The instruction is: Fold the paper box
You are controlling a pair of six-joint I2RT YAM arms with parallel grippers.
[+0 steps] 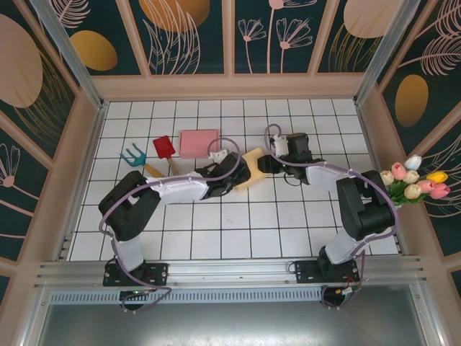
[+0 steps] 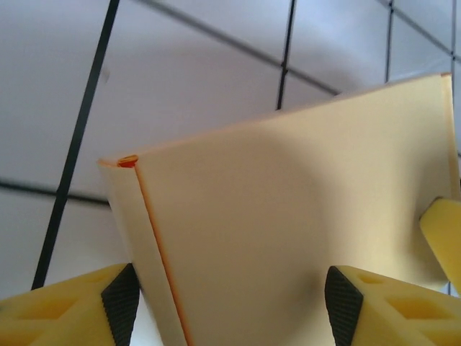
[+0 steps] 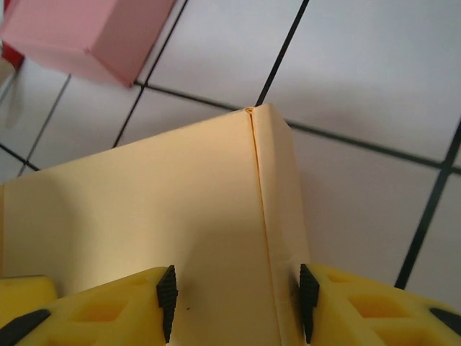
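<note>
The cream paper box (image 1: 252,167) lies on the white tiled table between the two arms. My left gripper (image 1: 234,180) reaches it from the left and my right gripper (image 1: 268,162) from the right. In the left wrist view the box (image 2: 288,216) fills the space between the wide-apart fingers of the open left gripper (image 2: 230,306); a folded side strip runs down its left edge. In the right wrist view the right gripper (image 3: 236,303) is partly closed on the box (image 3: 158,202), its right pad (image 3: 306,303) against the narrow side panel and its left finger over the broad face.
A closed pink box (image 1: 199,143) sits just behind the cream one, also in the right wrist view (image 3: 86,32). A red scoop (image 1: 164,147) and a teal toy rake (image 1: 132,156) lie to the left. Tulips (image 1: 414,180) stand at the right wall.
</note>
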